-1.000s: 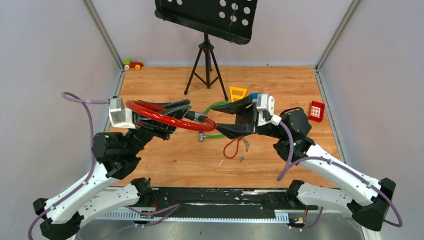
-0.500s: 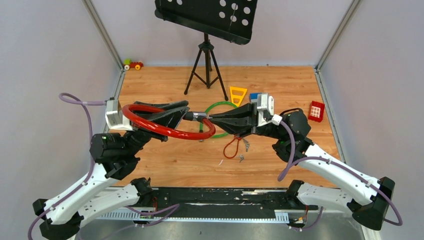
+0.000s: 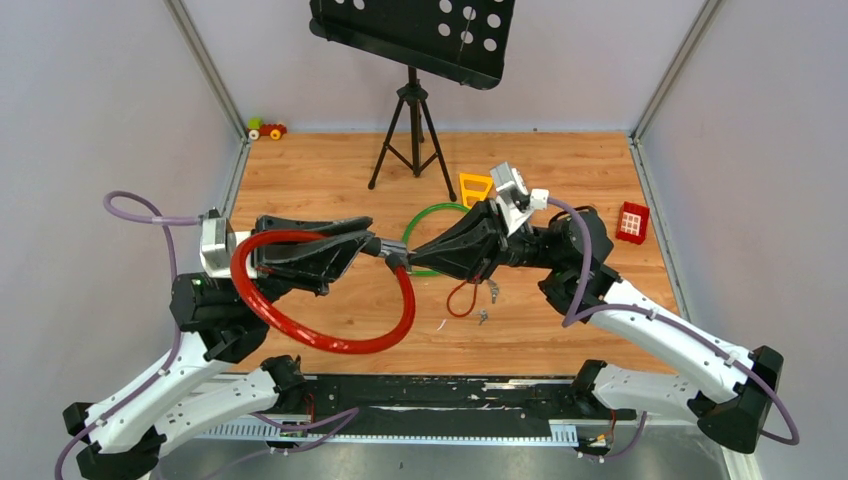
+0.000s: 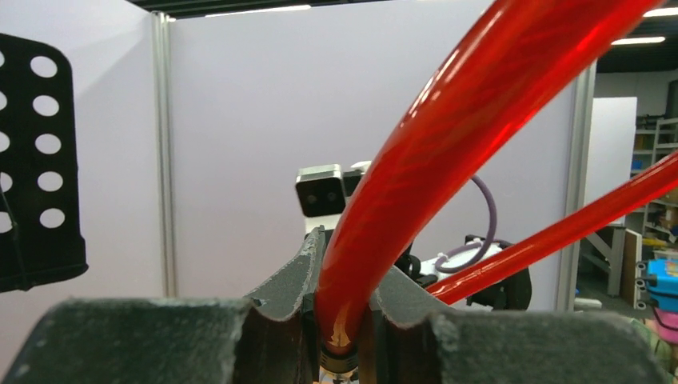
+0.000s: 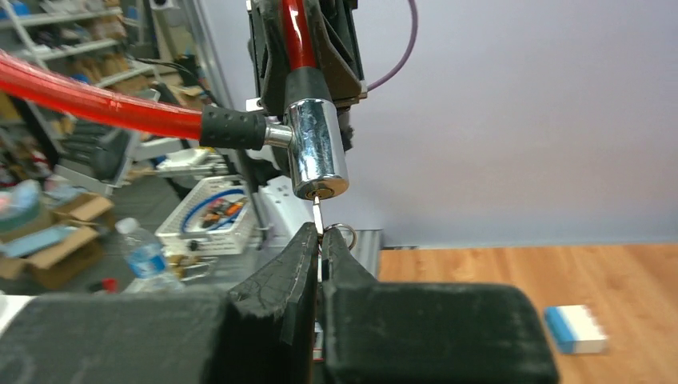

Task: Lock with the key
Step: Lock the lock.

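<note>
The arm bases sit at 6 o'clock in the overhead view. Just beyond them the red cable lock (image 3: 322, 336) sags in a wide loop above the wooden table (image 3: 560, 170). The left gripper (image 3: 383, 254) reaches in from 9 o'clock. Its wrist camera shows the jaws clamped on the cable just above a dark collar (the cable runs diagonally across that picture and blocks some of what lies past it).

The right gripper (image 3: 408, 262) comes in from 3 o'clock and meets it tip to tip over mid-table. In the right wrist view its jaws are pressed together on the key (image 5: 319, 218). The thin silvery blade stands up from between the fingers into the keyway on the underside of the chrome lock cylinder (image 5: 317, 152). The key's head is buried between the pads, and only part of a split ring (image 5: 342, 233) peeks out at 3 o'clock of the blade. How deep the blade sits I cannot tell, and from overhead the key is covered altogether.

On the table under the right gripper lies a thin red loop (image 3: 460, 298) with two grey metal bits (image 3: 483, 317), possibly spare keys. A blue-and-white block (image 5: 574, 329) shows only to the right wrist.

Farther back a green cable ring (image 3: 412, 228) is half hidden by the right gripper, and a yellow triangle (image 3: 476, 187) is partly covered by the right wrist. A red brick (image 3: 631, 221) sits at 3 o'clock. At 12 o'clock stands a tripod (image 3: 410, 125) carrying a music stand (image 3: 412, 35), cut off by the top edge. A toy car (image 3: 266, 129) rests in the 11 o'clock corner.
</note>
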`<action>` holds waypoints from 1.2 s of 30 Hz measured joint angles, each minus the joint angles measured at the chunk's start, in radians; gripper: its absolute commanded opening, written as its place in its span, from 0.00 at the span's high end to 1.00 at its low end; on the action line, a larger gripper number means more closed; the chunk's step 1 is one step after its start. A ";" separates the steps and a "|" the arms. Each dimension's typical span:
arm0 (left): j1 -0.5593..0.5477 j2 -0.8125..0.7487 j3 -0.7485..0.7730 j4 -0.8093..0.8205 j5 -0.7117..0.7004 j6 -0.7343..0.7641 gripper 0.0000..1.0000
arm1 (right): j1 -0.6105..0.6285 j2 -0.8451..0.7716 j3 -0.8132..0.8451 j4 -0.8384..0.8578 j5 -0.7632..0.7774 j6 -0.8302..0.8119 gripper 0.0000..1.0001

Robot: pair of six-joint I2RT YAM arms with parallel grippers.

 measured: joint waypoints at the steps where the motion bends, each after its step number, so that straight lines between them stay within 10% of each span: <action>1: 0.000 -0.002 0.000 0.002 0.010 0.005 1.00 | 0.000 0.003 0.001 0.003 -0.006 0.037 1.00; 23: 0.000 -0.005 -0.006 0.059 0.082 0.046 1.00 | -0.011 0.090 -0.124 0.383 0.055 1.001 0.92; 27: 0.000 -0.005 -0.008 0.051 0.082 0.052 1.00 | -0.026 0.084 -0.124 0.363 0.070 0.999 0.56; 36: 0.000 0.007 -0.013 -0.054 0.006 0.063 1.00 | -0.043 -0.083 -0.089 -0.043 0.194 0.490 0.29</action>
